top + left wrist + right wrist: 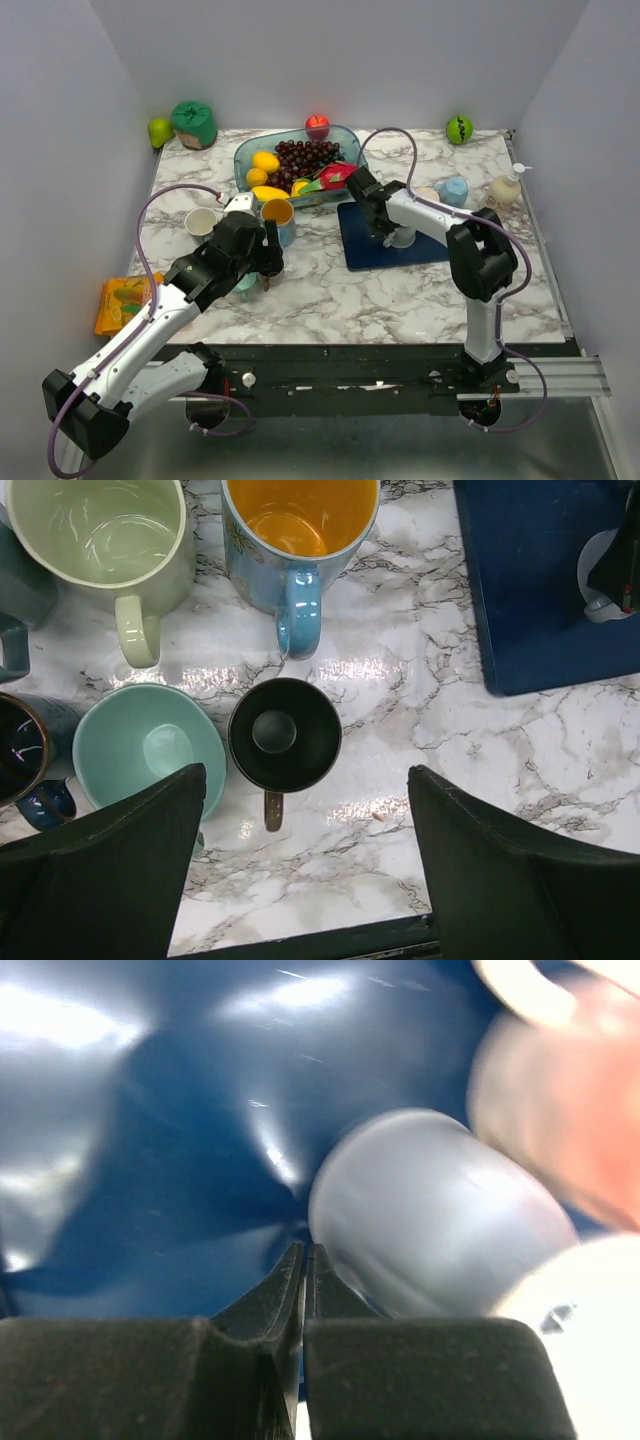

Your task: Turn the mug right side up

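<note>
Right gripper (304, 1256) clenched empty beside mug (430, 1210) on blue mat (150, 1180), likely to tip it; left gripper (305, 810) released, off mat.

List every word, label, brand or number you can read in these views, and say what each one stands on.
No text can be read in any view.
Orange packet: there is printing on it, but it is too small to read.
Pump bottle: no label can be made out.
Blue mug: there is a faint pattern on the wall, but no lettering shows.
</note>
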Action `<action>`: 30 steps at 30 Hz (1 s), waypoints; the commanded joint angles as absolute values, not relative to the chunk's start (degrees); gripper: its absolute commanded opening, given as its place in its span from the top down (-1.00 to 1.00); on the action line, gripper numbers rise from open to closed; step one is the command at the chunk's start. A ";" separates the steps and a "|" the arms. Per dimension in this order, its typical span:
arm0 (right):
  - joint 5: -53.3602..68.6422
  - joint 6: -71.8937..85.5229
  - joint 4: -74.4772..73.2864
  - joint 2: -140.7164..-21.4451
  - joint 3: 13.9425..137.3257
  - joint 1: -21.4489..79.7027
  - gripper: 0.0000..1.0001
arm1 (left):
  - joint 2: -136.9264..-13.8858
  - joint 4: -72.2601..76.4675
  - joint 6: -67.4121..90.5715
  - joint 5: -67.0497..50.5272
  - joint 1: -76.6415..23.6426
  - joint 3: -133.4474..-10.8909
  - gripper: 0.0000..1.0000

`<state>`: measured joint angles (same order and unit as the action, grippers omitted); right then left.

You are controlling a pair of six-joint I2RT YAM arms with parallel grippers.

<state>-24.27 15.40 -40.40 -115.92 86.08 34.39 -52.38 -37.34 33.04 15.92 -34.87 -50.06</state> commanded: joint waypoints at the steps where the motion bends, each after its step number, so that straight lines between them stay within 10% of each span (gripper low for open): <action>1: -32.24 28.26 -44.55 -110.66 83.94 34.19 0.77 | -51.33 -35.95 33.57 14.68 -34.45 -49.31 -0.80; 11: -31.55 39.19 -42.01 -96.60 73.30 34.54 0.09 | -51.50 -35.68 33.40 14.41 -34.28 -49.22 -0.80; 30: -36.04 46.14 -45.71 -105.11 76.55 34.19 0.06 | -49.05 -34.37 33.31 12.30 -34.01 -48.87 -0.89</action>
<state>-33.36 44.82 -47.35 -103.02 75.64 34.39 -50.46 -35.92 33.21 14.02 -34.46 -49.67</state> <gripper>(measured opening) 0.480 0.934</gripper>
